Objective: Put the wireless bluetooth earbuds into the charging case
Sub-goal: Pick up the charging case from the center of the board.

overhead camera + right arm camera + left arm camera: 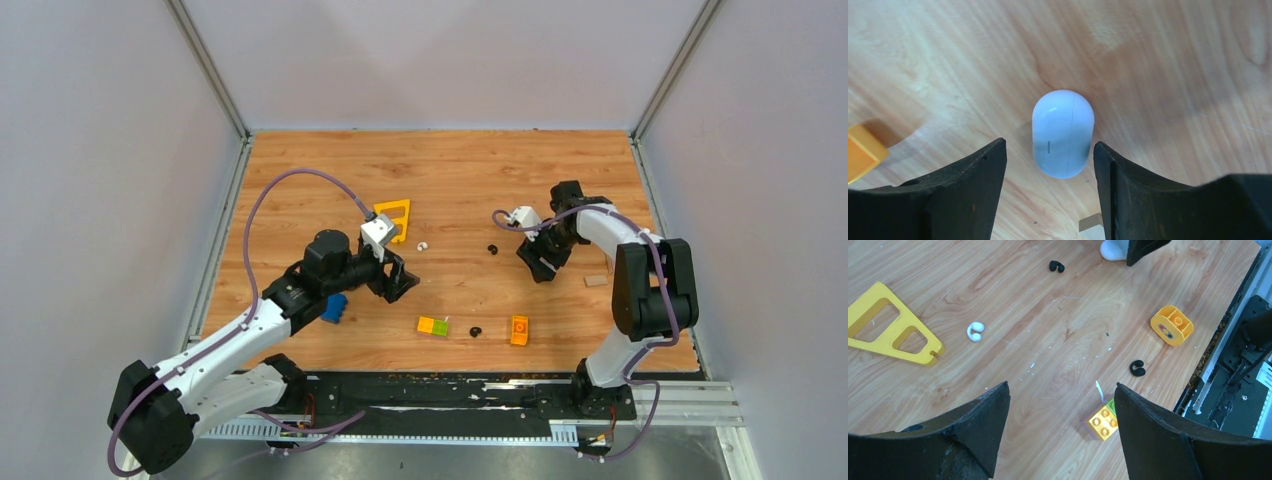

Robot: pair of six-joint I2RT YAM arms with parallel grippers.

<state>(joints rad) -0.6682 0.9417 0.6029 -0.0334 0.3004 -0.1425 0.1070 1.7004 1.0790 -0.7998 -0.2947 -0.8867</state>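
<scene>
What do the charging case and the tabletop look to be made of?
The charging case looks like smooth white plastic, semi-glossy: soft highlights, a fine seam line and a small slot mark. The tabletop looks like wood or wood-grain laminate, matte with pale scuffs; which one is unclear.

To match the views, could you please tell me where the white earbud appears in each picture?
Top external: white earbud mid-table, just right of the yellow frame.
Left wrist: the earbud left of centre, right of that frame, the shared landmark.
Right wrist: not in it.
</scene>
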